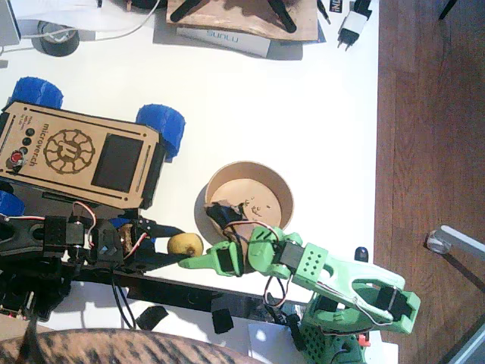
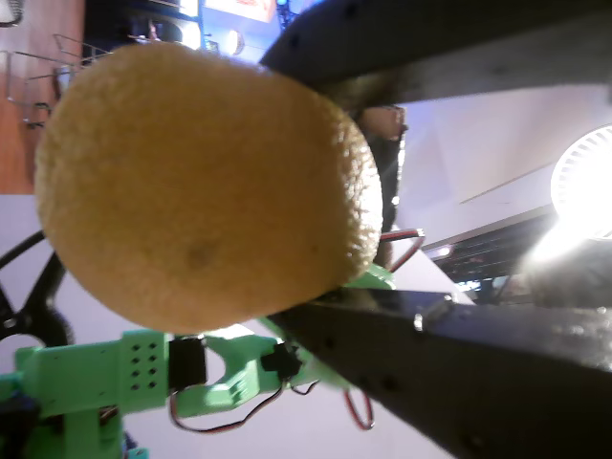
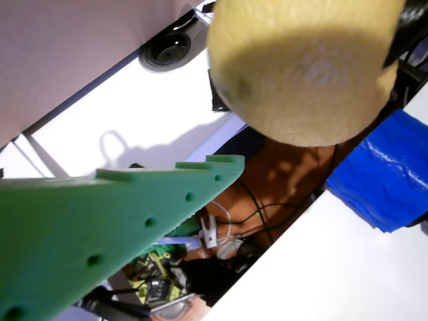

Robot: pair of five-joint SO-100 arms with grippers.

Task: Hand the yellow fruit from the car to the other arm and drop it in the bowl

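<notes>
Handover in progress | yellow fruit in mid-air between the arms, beside the bowl, clamped by left gripper | right gripper jaws parted, green tip just below fruit, must close before black jaws let go | car reads "microwrench"; box behind "sunu", upside down

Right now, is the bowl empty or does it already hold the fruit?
No fruit in it. The bowl shows its bare pale bottom, partly hidden by the green arm; the yellow fruit sits outside it, held in the black arm's jaws.

Yellow fruit — held btwn arms, nr bowl.
</notes>
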